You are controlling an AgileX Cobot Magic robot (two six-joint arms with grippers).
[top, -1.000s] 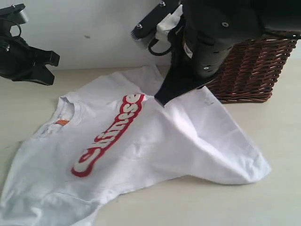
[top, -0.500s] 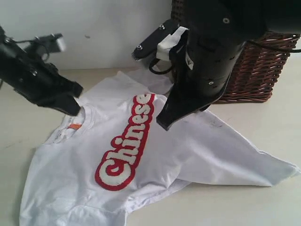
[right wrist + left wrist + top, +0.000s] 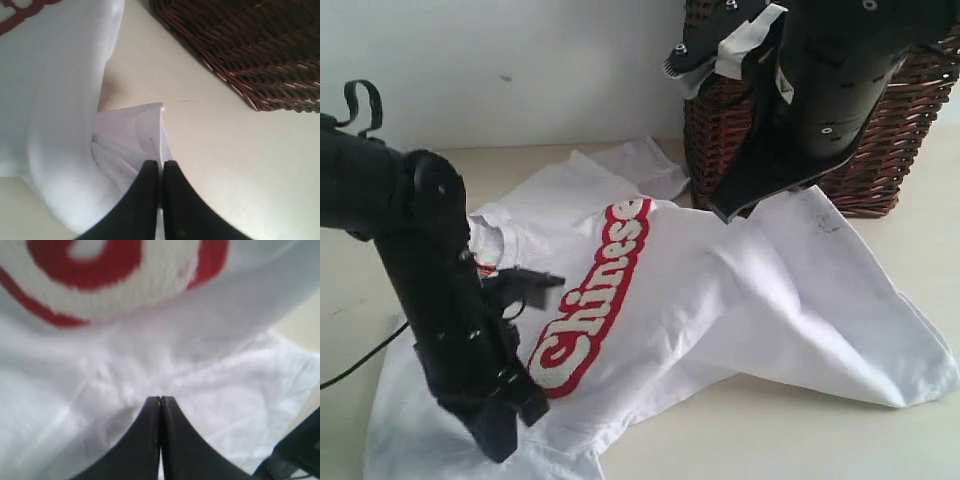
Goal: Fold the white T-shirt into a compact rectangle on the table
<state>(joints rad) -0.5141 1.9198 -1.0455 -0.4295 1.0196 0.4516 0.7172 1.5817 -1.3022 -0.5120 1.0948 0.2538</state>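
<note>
End effector left (image 3: 160, 399), end effector right (image 3: 161, 162), both shut, seemingly only the right one on a white T-shirt (image 3: 720, 290).

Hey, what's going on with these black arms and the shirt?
Two robot arms are folding a white T-shirt on the table. The left hand moves, shut and empty, over the cloth near the red lettering; the right hand grips a raised edge beside the wicker basket. The shirt lies rumpled, not yet folded.

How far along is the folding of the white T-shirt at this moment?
Done: the white T-shirt lies loosely spread on the table, print up. In hand: both grippers are shut, the left gripper empty near the letter C, the right gripper holding an edge raised near the basket. Left: every fold; no rectangle yet.
</note>
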